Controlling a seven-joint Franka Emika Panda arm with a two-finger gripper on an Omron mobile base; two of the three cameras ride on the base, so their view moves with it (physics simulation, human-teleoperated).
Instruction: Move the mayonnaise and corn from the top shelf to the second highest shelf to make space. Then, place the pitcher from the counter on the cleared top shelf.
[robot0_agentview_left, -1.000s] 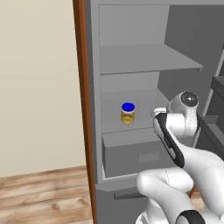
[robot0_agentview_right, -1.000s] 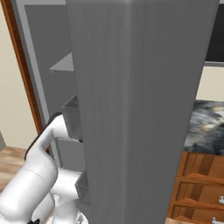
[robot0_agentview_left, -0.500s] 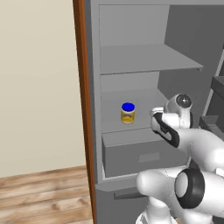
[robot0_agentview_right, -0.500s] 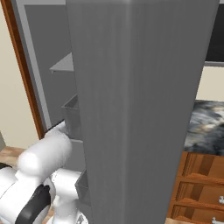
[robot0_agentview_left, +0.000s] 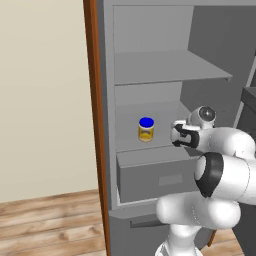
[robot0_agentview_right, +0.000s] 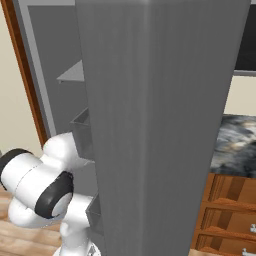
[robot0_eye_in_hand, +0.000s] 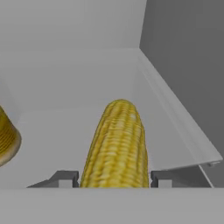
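While the hand view looks along the claw (robot0_eye_in_hand: 112, 180), the corn (robot0_eye_in_hand: 116, 144) lies lengthwise between the two dark fingertips (robot0_eye_in_hand: 64, 178), its near end at the claw and its rounded far end pointing into the fridge. Both fingertips sit close against the cob's sides, so the claw is closed on the corn. Beneath the cob runs the pale grey second highest shelf (robot0_eye_in_hand: 57, 131), whose right edge meets the darker side wall. At the left edge of the hand view, a curved yellow sliver of the mayonnaise (robot0_eye_in_hand: 8, 140) appears beside the cob.

From the left base view, the mayonnaise (robot0_agentview_left: 145, 129) stands upright with its blue lid on the second highest shelf (robot0_agentview_left: 150, 145), above the grey drawer front (robot0_agentview_left: 155, 175). The claw (robot0_agentview_left: 176, 135) reaches in just right of the jar at shelf level; the cob itself is too small to make out there. The top shelf (robot0_agentview_left: 170, 67) lies above.

From the right base view, the grey fridge door (robot0_agentview_right: 160, 120) blocks the interior, and the dark marbled tabletop (robot0_agentview_right: 235, 145) shows at right over brown drawers (robot0_agentview_right: 225, 210).
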